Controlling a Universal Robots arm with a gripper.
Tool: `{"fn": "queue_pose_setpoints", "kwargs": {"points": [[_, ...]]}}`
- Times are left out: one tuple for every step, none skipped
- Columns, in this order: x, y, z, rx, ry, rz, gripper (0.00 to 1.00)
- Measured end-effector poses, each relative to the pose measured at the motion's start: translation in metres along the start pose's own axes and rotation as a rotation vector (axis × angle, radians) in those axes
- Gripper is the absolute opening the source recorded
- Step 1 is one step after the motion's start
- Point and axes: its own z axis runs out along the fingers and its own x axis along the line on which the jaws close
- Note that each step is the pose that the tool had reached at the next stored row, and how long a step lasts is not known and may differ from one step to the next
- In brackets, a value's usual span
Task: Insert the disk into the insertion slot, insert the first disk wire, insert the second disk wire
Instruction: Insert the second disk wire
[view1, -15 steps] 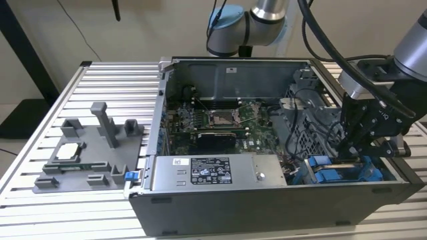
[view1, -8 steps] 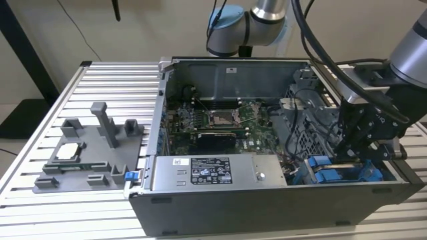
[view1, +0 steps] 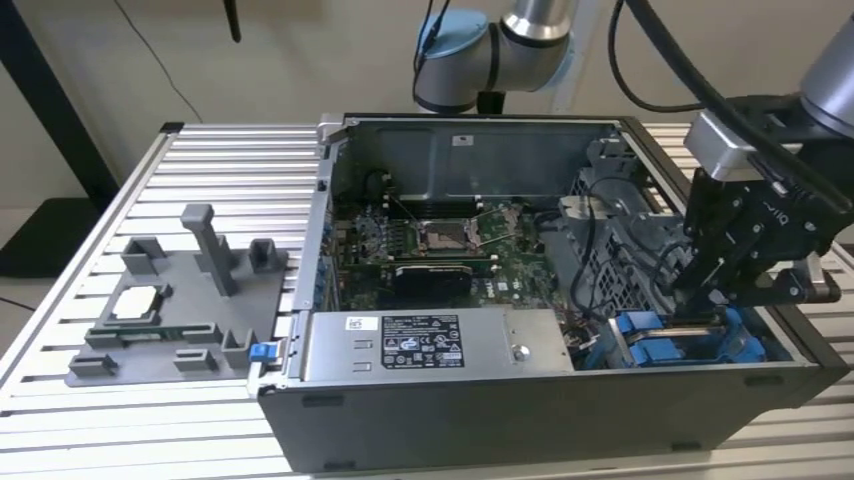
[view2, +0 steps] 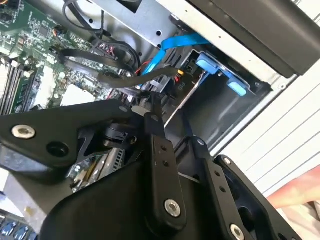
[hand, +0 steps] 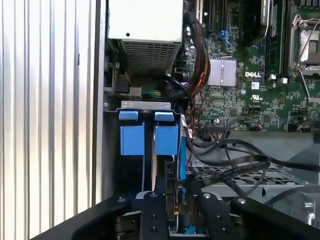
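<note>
An open desktop computer case (view1: 534, 400) lies on a slatted metal table (view1: 214, 170). The black gripper (view1: 703, 318) reaches down into the case corner at the exterior view's right, over the insertion slot (view1: 694, 345) with its blue plastic rails. In the first wrist view the slot (hand: 147, 137) shows two blue tabs side by side under a grey metal lip; the disk cannot be clearly made out among them, since the gripper linkage covers the near end. Whether the fingers are open or closed on anything cannot be told, as their tips are hidden behind the gripper's own body. Black cables (hand: 235, 162) loop across the perforated cage just beside the slot, crowding it. The power supply (view1: 434, 345) carries a white printed label, its text too small to read. A grey fixture (view1: 174, 300) sits well apart at the exterior view's left
</note>
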Motion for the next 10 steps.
{"fn": "queue_pose_setpoints", "kwargs": {"points": [[-0.0003, 0.0002, -0.0042, 0.0000, 0.0001, 0.000, 1.00], [-0.0005, 0.0003, -0.0082, 0.0000, -0.0001, 0.000, 1.00], [-0.0008, 0.0005, -0.0121, 0.0000, 0.0000, 0.000, 1.00], [-0.0011, 0.0007, -0.0162, 0.0000, 0.0000, 0.000, 1.00], [-0.0014, 0.0008, -0.0200, 0.0000, -0.0001, 0.000, 1.00], [-0.0017, 0.0010, -0.0243, 0.0000, 0.0000, 0.000, 1.00], [-0.0019, 0.0012, -0.0278, 0.0000, 0.0000, 0.000, 1.00], [-0.0021, 0.0013, -0.0311, 0.0000, -0.0001, 0.000, 1.00], [-0.0023, 0.0014, -0.0340, 0.0000, 0.0000, 0.000, 1.00], [-0.0025, 0.0015, -0.0365, 0.0000, -0.0001, 0.000, 1.00]]}}
